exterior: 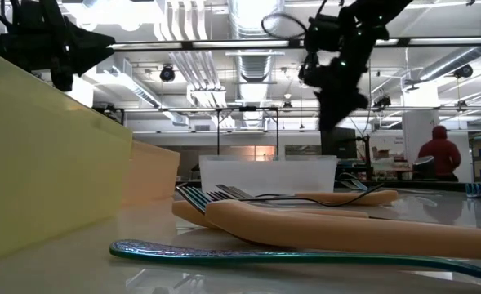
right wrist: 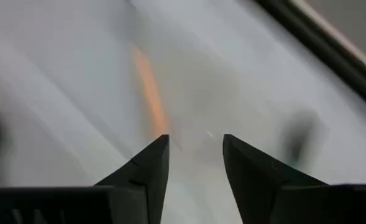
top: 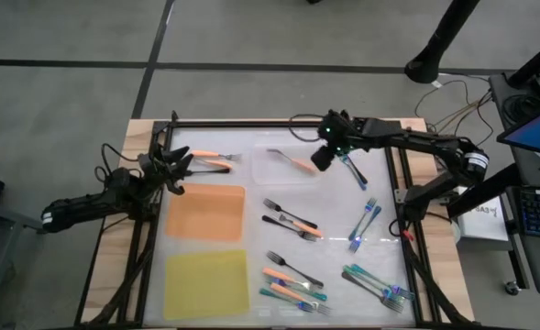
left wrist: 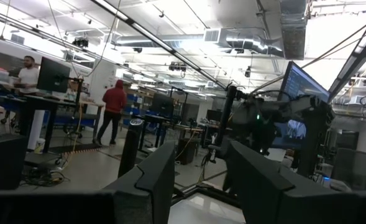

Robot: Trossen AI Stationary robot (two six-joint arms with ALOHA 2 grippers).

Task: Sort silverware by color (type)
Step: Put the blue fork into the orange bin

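Observation:
My right gripper (top: 322, 158) hangs open over the right end of the clear plastic tray (top: 262, 158), fingers slanting down. One orange-handled fork (top: 299, 164) lies in the tray; in the right wrist view this fork (right wrist: 148, 93) shows blurred beyond my open right gripper (right wrist: 195, 140), clear of it. Two more orange forks (top: 214, 162) lie on the table left of the tray. My left gripper (top: 180, 170) waits open and raised at the table's left side, with nothing between its fingers (left wrist: 164, 168).
An orange bin (top: 205, 213) and a yellow bin (top: 205, 282) lie on the left half. Black, orange and teal forks lie scattered in the middle (top: 288, 220), at the near edge (top: 292, 284) and on the right (top: 366, 220). A teal fork (top: 352, 170) lies right of my right gripper.

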